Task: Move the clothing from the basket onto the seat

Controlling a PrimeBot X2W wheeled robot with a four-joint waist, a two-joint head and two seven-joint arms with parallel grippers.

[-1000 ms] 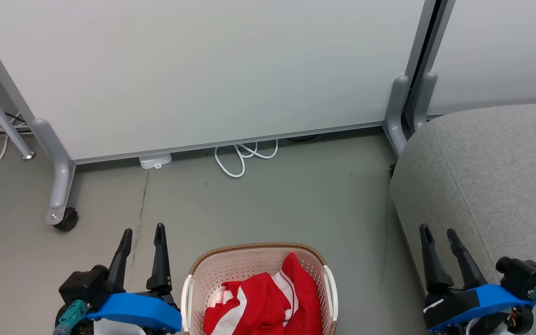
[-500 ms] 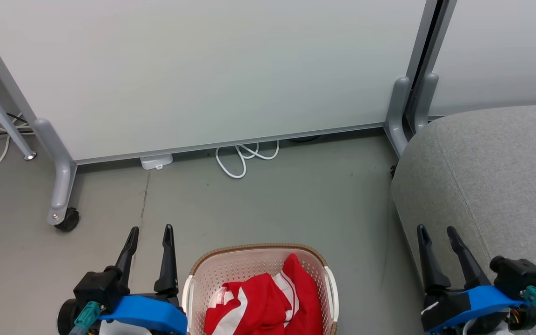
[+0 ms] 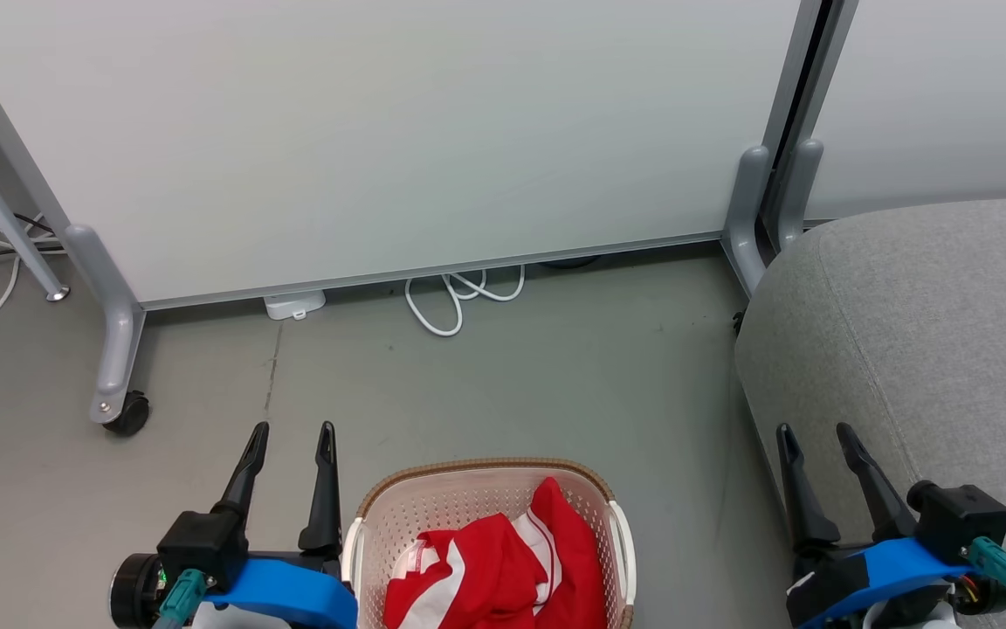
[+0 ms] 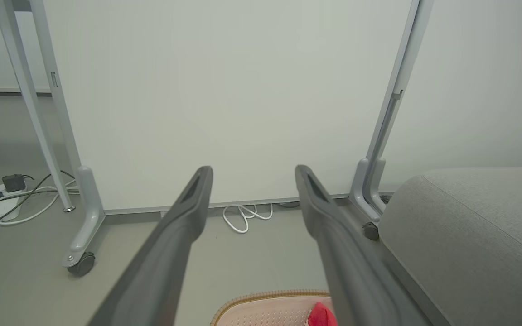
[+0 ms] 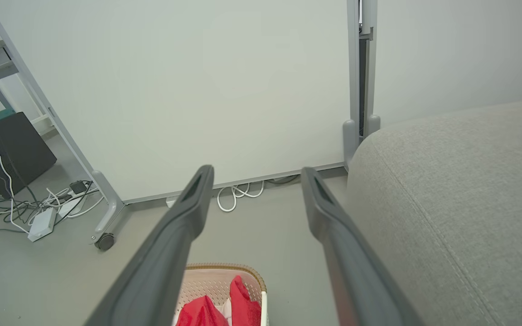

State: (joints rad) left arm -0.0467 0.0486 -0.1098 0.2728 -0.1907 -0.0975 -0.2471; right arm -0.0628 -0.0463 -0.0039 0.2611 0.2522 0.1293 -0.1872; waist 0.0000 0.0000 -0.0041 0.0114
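Your left gripper [image 3: 292, 430] stands with its two long dark fingers spread and nothing between them, just beside the left handle of the basket [image 3: 485, 463]. Your right gripper [image 3: 813, 430] is spread and empty too, well apart from the basket and close against the near edge of the seat [image 3: 922, 349]. The clothing [image 3: 485, 568] therefore lies between your arms but much nearer the left one, inward and a little below its fingertips, so I judge the left arm to have the shorter reach. The clothing is a crumpled heap of soft bright red fabric with white stripes. It sits inside the basket and rises to a peak towards the far right of the tub. The basket is cream perforated plastic under a brown woven-look rim; the head view's bottom edge cuts it off, so you cannot tell its long axis. To its right, across a strip of bare grey floor [image 3: 512, 384], the grey sofa seat has a rounded edge and a broad, flat, textured top. Farther off, a looped white cable [image 3: 451, 301] lies at the foot of a smooth pale partition panel [image 3: 381, 131].
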